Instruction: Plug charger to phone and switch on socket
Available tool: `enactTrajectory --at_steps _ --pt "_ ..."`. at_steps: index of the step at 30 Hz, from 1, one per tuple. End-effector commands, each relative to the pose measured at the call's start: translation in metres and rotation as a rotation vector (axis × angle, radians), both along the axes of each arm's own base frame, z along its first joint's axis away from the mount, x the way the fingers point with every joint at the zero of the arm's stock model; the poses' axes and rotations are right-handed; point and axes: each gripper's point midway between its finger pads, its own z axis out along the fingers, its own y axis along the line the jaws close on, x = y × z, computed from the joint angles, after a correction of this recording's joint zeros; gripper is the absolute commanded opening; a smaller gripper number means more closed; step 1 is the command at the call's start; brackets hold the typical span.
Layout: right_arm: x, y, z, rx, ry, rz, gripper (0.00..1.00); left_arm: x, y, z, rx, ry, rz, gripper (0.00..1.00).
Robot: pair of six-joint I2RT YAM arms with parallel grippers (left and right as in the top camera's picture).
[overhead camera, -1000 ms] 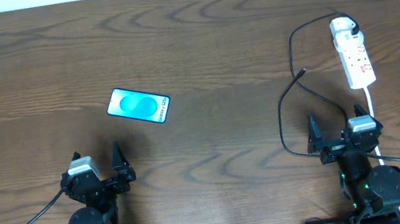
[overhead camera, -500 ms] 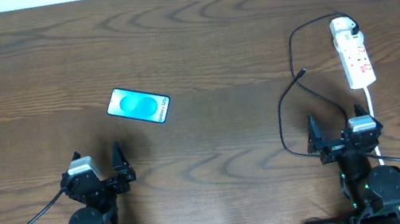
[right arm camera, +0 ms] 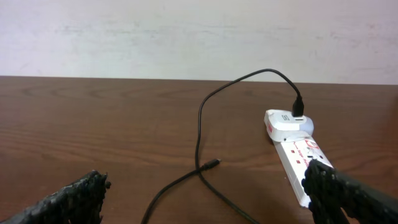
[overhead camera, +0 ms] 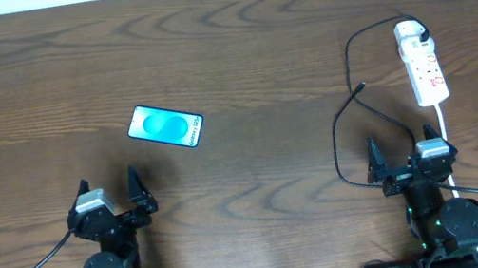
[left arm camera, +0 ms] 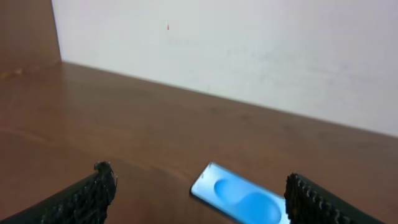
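Overhead view
Table (overhead camera: pixel 224 40): dark brown wood grain, filling the view.
Phone (overhead camera: pixel 166 126): slim rectangle with black edges and a bright blue-cyan screen, face up. It lies flat toward 10 o'clock from the table's middle, with its long side tilted slightly.
Socket (overhead camera: pixel 423 66): narrow white strip with red markings, at 2 o'clock on the table, running from 12 to 6. Its white cord trails toward 6.
Charger (overhead camera: pixel 348 54): a white plug sits in the strip's 12 o'clock end. The thin black cable loops out toward 9, and its small tip lies bare on the wood, well apart from the phone.
Left gripper (overhead camera: pixel 109 180): at 7 o'clock, fingers spread, holding nothing. The phone is toward its 1 o'clock.
Right gripper (overhead camera: pixel 402 147): at 5 o'clock, fingers spread, holding nothing. The cable loop passes close by.

Left wrist view
Left gripper (left arm camera: pixel 199 199): two black textured fingers (left arm camera: pixel 87 196) stand wide apart at the lower corners.
Phone (left arm camera: pixel 245 202): its glowing cyan screen is seen between the fingers at 6 o'clock, partly cut off by the frame edge.
Wall (left arm camera: pixel 249 50): pale, beyond the table.

Right wrist view
Right gripper (right arm camera: pixel 205 199): its black fingers (right arm camera: pixel 68 202) are wide apart and empty.
Socket (right arm camera: pixel 297 158): white with red print, at 4 o'clock.
Charger (right arm camera: pixel 200 124): the black cable arches up from the white plug, then falls to a tip lying loose near the centre.
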Motion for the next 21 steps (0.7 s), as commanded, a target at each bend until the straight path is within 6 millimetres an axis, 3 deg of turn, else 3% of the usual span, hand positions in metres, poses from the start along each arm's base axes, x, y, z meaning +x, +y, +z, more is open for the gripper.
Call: enactTrajectory --at_steps 1,7,11,15,19,21 --pt "0.0 0.0 0.0 -0.012 -0.001 0.002 0.99 0.001 -0.002 0.004 0.019 -0.019 -0.011 0.89" --pt "0.0 0.0 0.0 -0.012 -0.001 0.002 0.99 0.001 -0.006 0.016 0.011 -0.066 -0.032 0.89" --pt "0.0 0.0 0.0 -0.012 -0.001 0.002 0.99 0.0 -0.012 0.035 -0.091 -0.153 -0.073 0.89" --pt "0.0 0.0 0.0 -0.012 -0.001 0.002 0.99 -0.007 -0.012 0.075 -0.269 -0.33 -0.097 0.89" --pt "0.0 0.0 0.0 -0.012 -0.001 0.002 0.99 -0.029 -0.005 0.129 -0.293 -0.575 -0.094 0.89" --pt "0.0 0.0 0.0 -0.012 -0.001 0.002 0.99 -0.04 0.002 0.146 -0.302 -0.662 -0.065 0.89"
